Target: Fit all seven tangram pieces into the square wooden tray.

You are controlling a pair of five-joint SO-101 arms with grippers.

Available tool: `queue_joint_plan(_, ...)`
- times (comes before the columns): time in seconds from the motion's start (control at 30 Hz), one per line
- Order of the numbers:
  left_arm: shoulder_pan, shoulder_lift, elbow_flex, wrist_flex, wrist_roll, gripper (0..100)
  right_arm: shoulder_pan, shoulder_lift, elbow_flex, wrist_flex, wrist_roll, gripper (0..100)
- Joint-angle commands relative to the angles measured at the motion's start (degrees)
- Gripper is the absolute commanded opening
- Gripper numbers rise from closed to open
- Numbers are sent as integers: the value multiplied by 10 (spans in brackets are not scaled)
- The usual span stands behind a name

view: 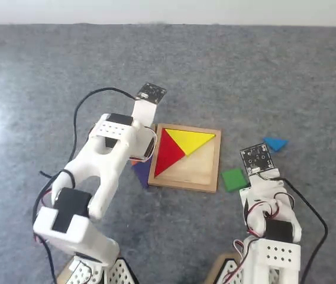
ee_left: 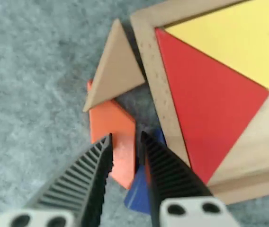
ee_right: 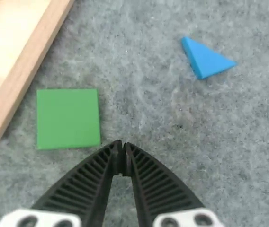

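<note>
The square wooden tray [view: 210, 177] holds a red triangle [view: 167, 152] and a yellow triangle [view: 190, 139]. My left gripper [ee_left: 125, 146] hangs just off the tray's left side, fingers slightly open above an orange piece [ee_left: 111, 125]. That piece partly overlies a dark blue piece [ee_left: 139, 198]. A tan triangle [ee_left: 115, 71] lies against the tray frame [ee_left: 148, 56]. My right gripper [ee_right: 123, 158] is shut with nothing in it, right of the tray, close to a green square [ee_right: 68, 118]. A light blue triangle [ee_right: 205, 59] lies farther off.
Grey felt covers the table. In the high view the green square [view: 233, 178] sits by the tray's right front corner and the light blue triangle [view: 274, 143] lies to its right rear. The left arm [view: 112, 157] partly covers the pieces left of the tray.
</note>
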Motion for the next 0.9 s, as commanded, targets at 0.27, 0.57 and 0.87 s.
queue_joint_plan(0.27,3,25,-23,17,5,109,-5,-9,-4,-14,7,9)
queue_joint_plan(0.57,-54,35,-51,91,-24,156,-5,-9,-4,-14,7,9)
queue_joint_plan(0.87,-74,82,-95,92,-33,156,-5,-9,-4,-14,7,9)
